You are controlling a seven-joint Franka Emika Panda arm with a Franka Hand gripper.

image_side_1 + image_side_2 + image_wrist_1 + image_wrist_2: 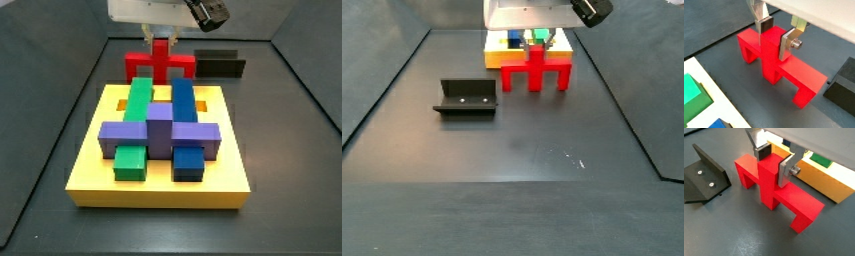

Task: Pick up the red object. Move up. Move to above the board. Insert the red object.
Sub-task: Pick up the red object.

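Light is even and fairly bright in all four pictures, seeming to fall from overhead. In both wrist views the red object [777,62] casts only a soft, short shadow on the dark counter [731,235], and its top faces look flatly saturated with little shading. The silver fingers [789,42] of the tool [775,159] catch a pale sheen. In a side view faint whitish scuffs glint on the counter [572,157]. The board [160,180] is vividly lit, with glare on its top. All pictures are small and slightly soft; fine edges blur.
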